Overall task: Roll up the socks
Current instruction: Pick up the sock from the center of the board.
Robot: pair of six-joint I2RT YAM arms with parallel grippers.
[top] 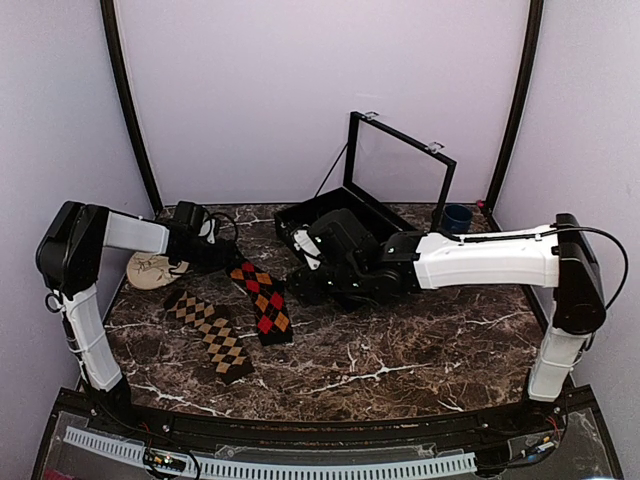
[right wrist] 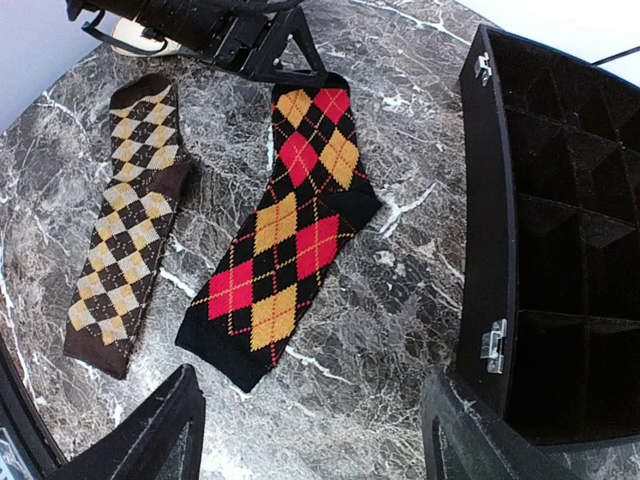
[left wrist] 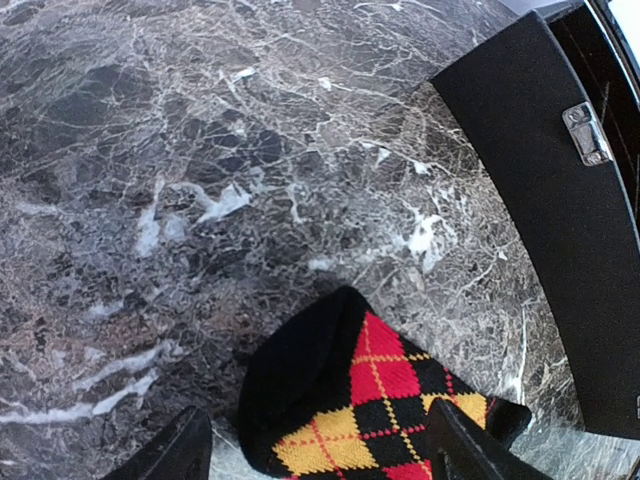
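The left gripper (left wrist: 320, 455) is seen with its jaws spread wide, one end of the black argyle fabric sock with red-and-orange diamonds (left wrist: 370, 400) lying between them at lower centre. The right gripper (right wrist: 310, 425) is likewise spread, held above the dark veined marble tabletop (right wrist: 400, 300). Left of centre in its view, that sock is laid flat beside the black argyle fabric sock with tan diamonds (right wrist: 130, 225). At right, a black hinged case (right wrist: 478, 200) with dark divided cells is shown. Both arms are stretched inward, enclosed by pale walls (top: 300, 90).

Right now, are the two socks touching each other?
Apart. The right wrist view shows bare table between the tan sock and the red sock along their whole length.
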